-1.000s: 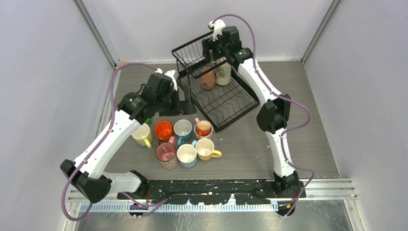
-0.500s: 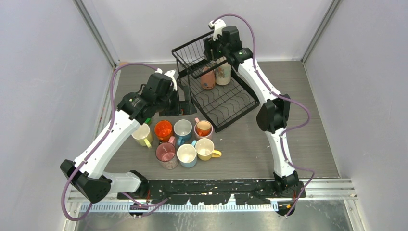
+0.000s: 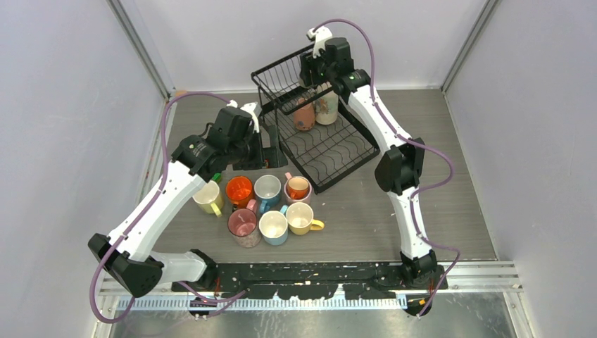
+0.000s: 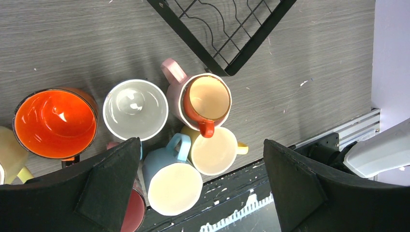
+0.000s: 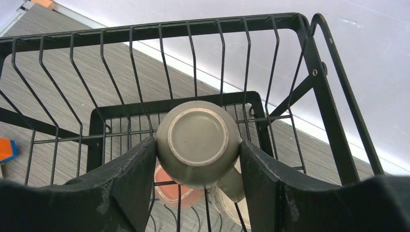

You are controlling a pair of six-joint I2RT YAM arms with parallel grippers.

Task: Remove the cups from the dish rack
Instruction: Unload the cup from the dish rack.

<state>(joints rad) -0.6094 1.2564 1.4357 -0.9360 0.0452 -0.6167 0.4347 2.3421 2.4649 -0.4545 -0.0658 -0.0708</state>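
Observation:
The black wire dish rack [image 3: 331, 158] stands at the back of the table. My right gripper [image 3: 315, 74] is over its upper basket [image 5: 309, 53], shut on an upside-down grey-beige mug [image 5: 198, 137]; my right gripper [image 5: 198, 159] has both fingers against the mug's sides. A salmon mug [image 3: 304, 116] and a beige mug [image 3: 327, 109] sit on the lower tray. My left gripper [image 4: 203, 183] is open and empty, hovering above several mugs on the table: orange [image 4: 54, 123], grey-white [image 4: 135, 110], pink with a small orange mug inside [image 4: 208, 99], yellow [image 4: 215, 152], light blue [image 4: 171, 186].
The mug cluster [image 3: 271, 208] fills the table just in front of the rack's near corner [image 4: 227, 53]. A small blue-and-orange block [image 5: 6, 150] lies left of the rack. Grey walls close in the back and sides; the black arm-base rail [image 3: 317, 271] runs along the near edge.
My right gripper has closed at the upper basket on the grey-beige mug. The left arm and the mugs on the table have not moved.

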